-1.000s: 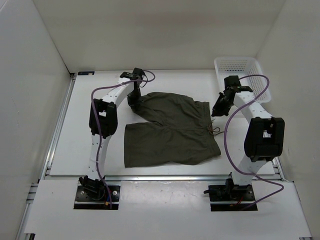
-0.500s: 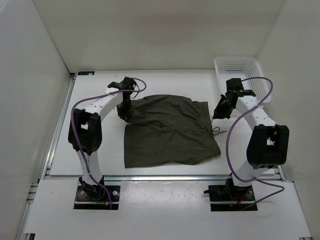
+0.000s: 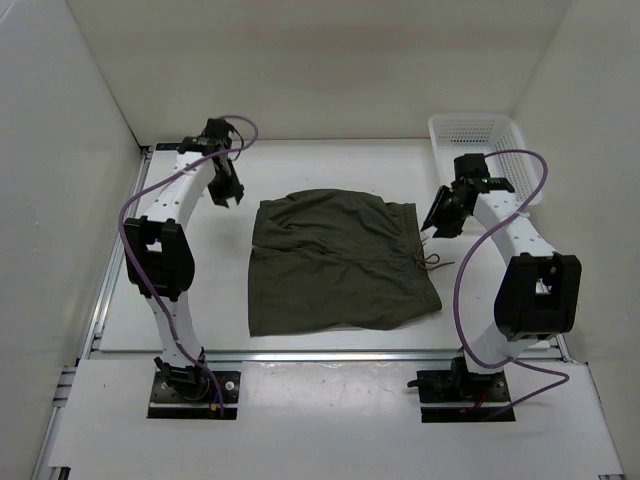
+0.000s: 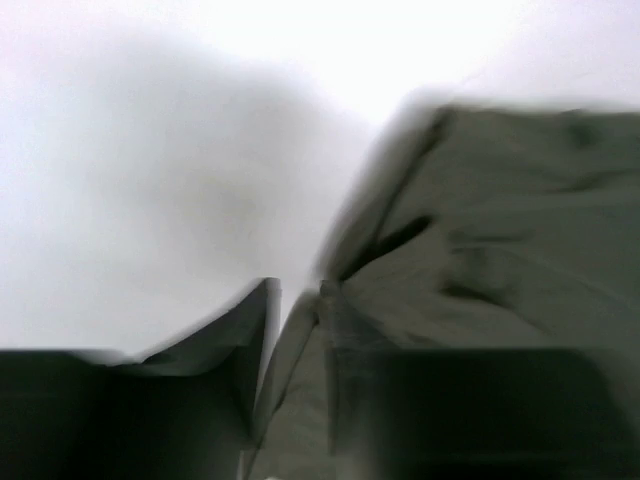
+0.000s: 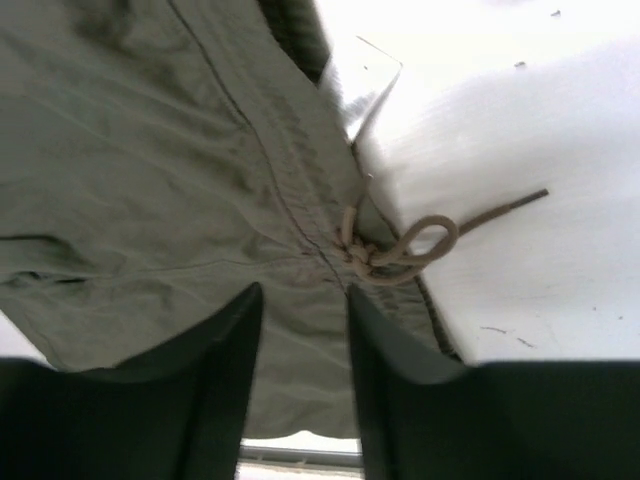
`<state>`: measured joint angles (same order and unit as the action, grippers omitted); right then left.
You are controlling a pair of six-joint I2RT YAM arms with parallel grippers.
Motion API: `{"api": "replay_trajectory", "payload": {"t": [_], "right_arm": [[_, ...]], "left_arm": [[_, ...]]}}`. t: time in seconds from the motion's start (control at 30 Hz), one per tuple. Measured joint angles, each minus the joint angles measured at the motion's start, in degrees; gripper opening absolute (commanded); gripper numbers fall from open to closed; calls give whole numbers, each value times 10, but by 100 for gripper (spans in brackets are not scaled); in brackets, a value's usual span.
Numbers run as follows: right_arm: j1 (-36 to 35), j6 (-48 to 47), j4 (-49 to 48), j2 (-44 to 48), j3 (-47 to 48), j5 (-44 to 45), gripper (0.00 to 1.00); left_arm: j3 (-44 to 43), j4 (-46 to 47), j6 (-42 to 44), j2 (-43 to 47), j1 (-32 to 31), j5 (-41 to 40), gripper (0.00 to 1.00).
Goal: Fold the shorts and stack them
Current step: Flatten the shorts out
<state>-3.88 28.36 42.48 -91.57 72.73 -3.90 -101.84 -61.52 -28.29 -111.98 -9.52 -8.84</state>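
The dark olive shorts lie flat in the middle of the table, waistband to the right and legs to the left. The tan drawstring is knotted at the waistband edge. My left gripper hangs left of the shorts' far-left corner, clear of the cloth. In the blurred left wrist view its jaws stand apart with nothing in them, and the shorts are to the right. My right gripper hovers over the waistband. It is open, with the shorts beneath and nothing held between the fingers.
A white mesh basket stands at the back right corner, just behind the right arm. White walls close in the table on the left, back and right. A metal rail runs along the near edge of the table.
The left gripper let go of the far leg and swung left and back, away from the shorts. The right gripper opened over the waistband. The far leg now lies spread flat.
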Motion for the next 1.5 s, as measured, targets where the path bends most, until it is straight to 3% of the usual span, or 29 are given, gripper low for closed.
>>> {"api": "replay_trajectory", "payload": {"t": [0.03, 0.1, 0.23, 0.3, 0.4, 0.53, 0.63, 0.67, 0.73, 0.77, 0.8, 0.9, 1.33, 1.37, 1.43, 1.47, 1.5], "right_arm": [[0, -4, 4, -7, 13, -2, 50], [0, -8, 9, -31, 51, -4, 54], [-4, -16, 9, -108, 145, -4, 60], [-5, -19, 10, -154, 192, -5, 68], [-11, -20, 13, -229, 263, -5, 69], [-24, -19, 26, -321, 346, 6, 67], [-35, -17, 40, -365, 383, 22, 62], [-38, -16, 44, -373, 388, 27, 60], [-43, -15, 51, -379, 390, 36, 43], [-45, -14, 56, -380, 390, 40, 35], [-46, -12, 59, -380, 390, 42, 20], [-47, -7, 61, -380, 390, 49, 1], [-67, 19, 50, -361, 389, 69, 0], [-68, 21, 48, -358, 389, 66, 0], [-73, 25, 40, -354, 390, 61, 0], [-75, 25, 38, -354, 391, 59, 0], [-77, 25, 38, -354, 393, 59, 0]], "left_arm": [[-34, 1, 3, -9, 2, 9, 73], [-113, -6, 9, -42, 0, 30, 83], [-241, -9, 12, -144, -13, 67, 87], [-265, -10, 14, -197, -17, 83, 87], [-269, -19, 14, -261, -24, 100, 87], [-282, -38, 13, -312, -24, 121, 78], [-299, -35, 13, -311, -24, 131, 51], [-301, -32, 15, -311, -24, 135, 30], [-301, -31, 15, -311, -23, 142, 11], [-301, -31, 19, -311, -22, 144, 11], [-301, -31, 20, -311, -22, 146, 11], [-301, -30, 23, -311, -17, 151, 11], [-248, -12, 24, -244, 74, 171, 11], [-242, -10, 24, -236, 82, 177, 14], [-239, -9, 31, -224, 92, 189, 32], [-239, -8, 35, -222, 95, 194, 55], [-239, -7, 42, -221, 97, 196, 67]]}}
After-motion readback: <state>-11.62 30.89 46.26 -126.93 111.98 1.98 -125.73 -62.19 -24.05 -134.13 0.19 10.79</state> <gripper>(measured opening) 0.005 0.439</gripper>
